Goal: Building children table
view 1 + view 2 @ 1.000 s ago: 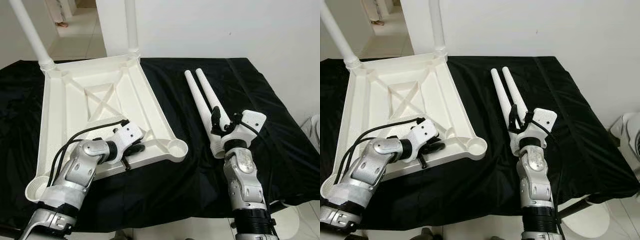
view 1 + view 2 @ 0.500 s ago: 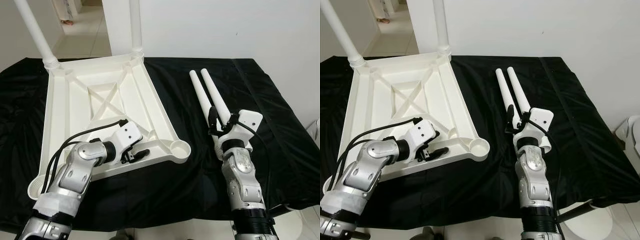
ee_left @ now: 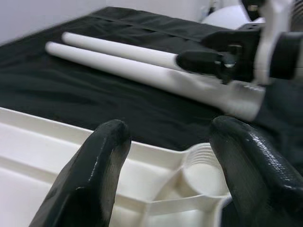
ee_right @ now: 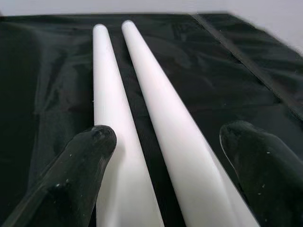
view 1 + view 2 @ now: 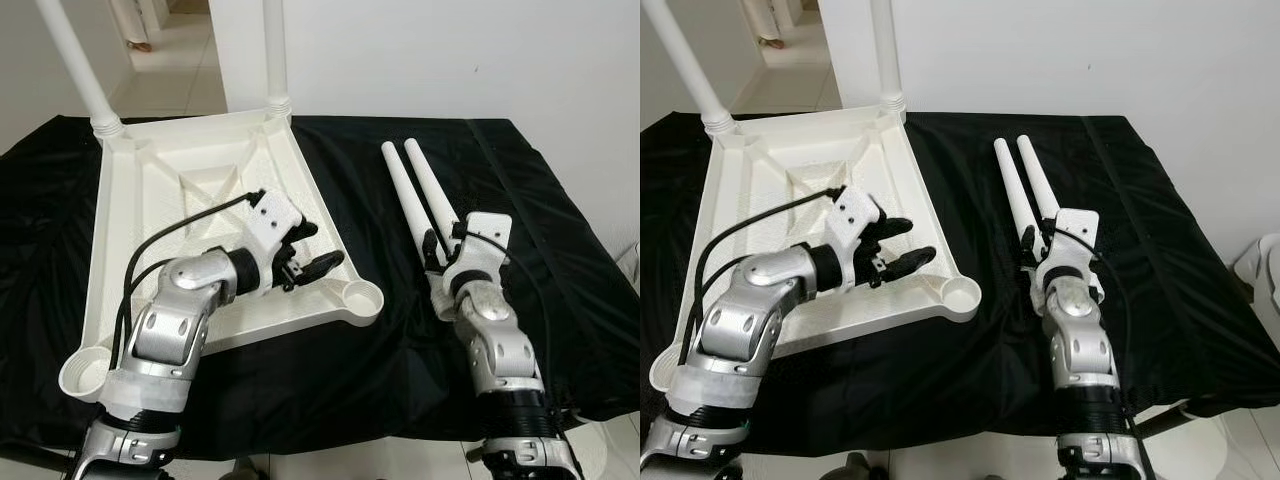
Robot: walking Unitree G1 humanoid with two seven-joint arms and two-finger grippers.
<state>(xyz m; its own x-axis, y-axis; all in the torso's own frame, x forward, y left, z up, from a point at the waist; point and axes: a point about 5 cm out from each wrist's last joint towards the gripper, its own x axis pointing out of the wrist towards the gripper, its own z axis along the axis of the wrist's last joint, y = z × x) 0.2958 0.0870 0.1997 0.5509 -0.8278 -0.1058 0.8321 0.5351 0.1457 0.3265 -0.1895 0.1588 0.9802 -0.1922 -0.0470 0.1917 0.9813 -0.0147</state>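
The white table top [image 5: 150, 200] lies upside down on the black cloth. Two legs [image 5: 75, 65] [image 5: 275, 50] stand in its far corners. The near right socket [image 5: 362, 297] and near left socket [image 5: 85, 372] are empty. Two loose white legs [image 5: 405, 195] [image 5: 428, 190] lie side by side on the cloth to the right. My left gripper [image 5: 322, 247] hovers open over the table top's near right part, just short of the empty socket [image 3: 203, 165]. My right gripper [image 4: 168, 132] is open, its fingers straddling the thick ends of both loose legs.
The black cloth [image 5: 540, 230] covers the whole work table, with its front edge close to me. A white wall rises behind it. A tiled doorway [image 5: 170, 70] opens at the far left. A white object [image 5: 1265, 265] stands on the floor at the right.
My left gripper has lifted off the table top's near rim, swung right toward the empty socket, and spread its fingers. My right wrist has settled lower over the loose legs.
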